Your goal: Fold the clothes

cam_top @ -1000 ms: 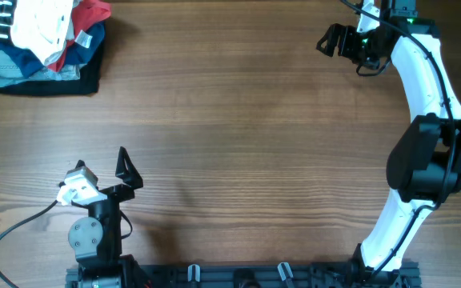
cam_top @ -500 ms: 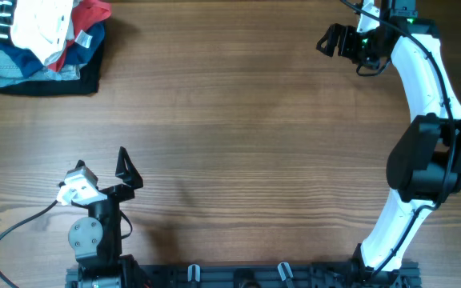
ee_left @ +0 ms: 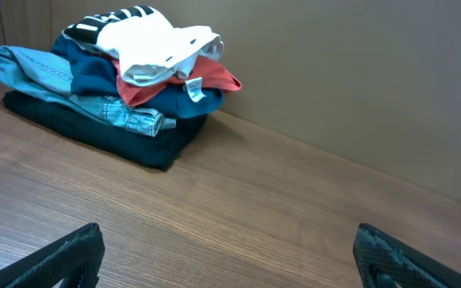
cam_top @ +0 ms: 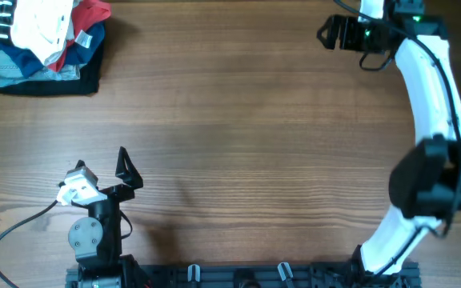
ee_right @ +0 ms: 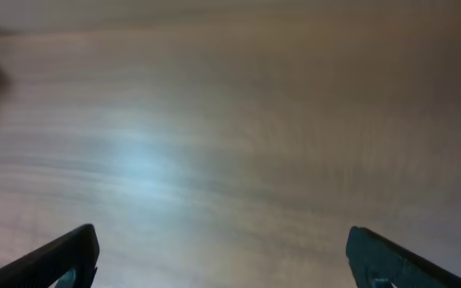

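Observation:
The clothes, a white thin garment (cam_top: 40,24) with a black bar-striped print, lie crumpled on top of a pile at the table's far left corner. It also shows in the left wrist view (ee_left: 152,42), far ahead and to the left. My left gripper (cam_top: 129,170) is open and empty near the front left, well apart from the pile; its fingers frame bare wood in the left wrist view (ee_left: 226,244). My right gripper (cam_top: 332,34) is open and empty at the far right. The right wrist view (ee_right: 222,240) is blurred and shows only wood.
Under the white garment lie a red piece (cam_top: 94,11), blue and denim pieces (cam_top: 10,70) and a black folded piece (cam_top: 62,83). A cable (cam_top: 10,232) loops at the front left. A black rail (cam_top: 254,276) runs along the front edge.
My right arm has moved a little toward the far edge, with its gripper still open. The left arm and the pile have not moved.

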{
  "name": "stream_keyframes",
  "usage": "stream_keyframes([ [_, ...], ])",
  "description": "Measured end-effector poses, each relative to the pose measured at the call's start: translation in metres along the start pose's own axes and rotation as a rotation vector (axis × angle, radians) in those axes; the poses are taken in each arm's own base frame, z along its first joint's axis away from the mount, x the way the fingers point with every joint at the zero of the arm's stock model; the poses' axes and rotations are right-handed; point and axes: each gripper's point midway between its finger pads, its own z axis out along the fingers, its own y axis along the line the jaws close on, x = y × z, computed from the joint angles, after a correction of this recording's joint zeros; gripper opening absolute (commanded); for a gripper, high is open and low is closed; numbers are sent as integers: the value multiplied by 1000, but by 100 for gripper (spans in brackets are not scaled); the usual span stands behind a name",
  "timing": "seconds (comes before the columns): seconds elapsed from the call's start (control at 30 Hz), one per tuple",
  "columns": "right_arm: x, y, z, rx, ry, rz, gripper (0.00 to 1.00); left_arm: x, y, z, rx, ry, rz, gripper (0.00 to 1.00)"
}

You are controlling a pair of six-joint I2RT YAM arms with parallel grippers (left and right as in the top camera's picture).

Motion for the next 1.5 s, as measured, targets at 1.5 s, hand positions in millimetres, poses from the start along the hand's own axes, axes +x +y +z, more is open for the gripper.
stream_keyframes([
  [1.5,223,51,-148,122,-874,-289,100,0,-1,0,7,2,3,100],
])
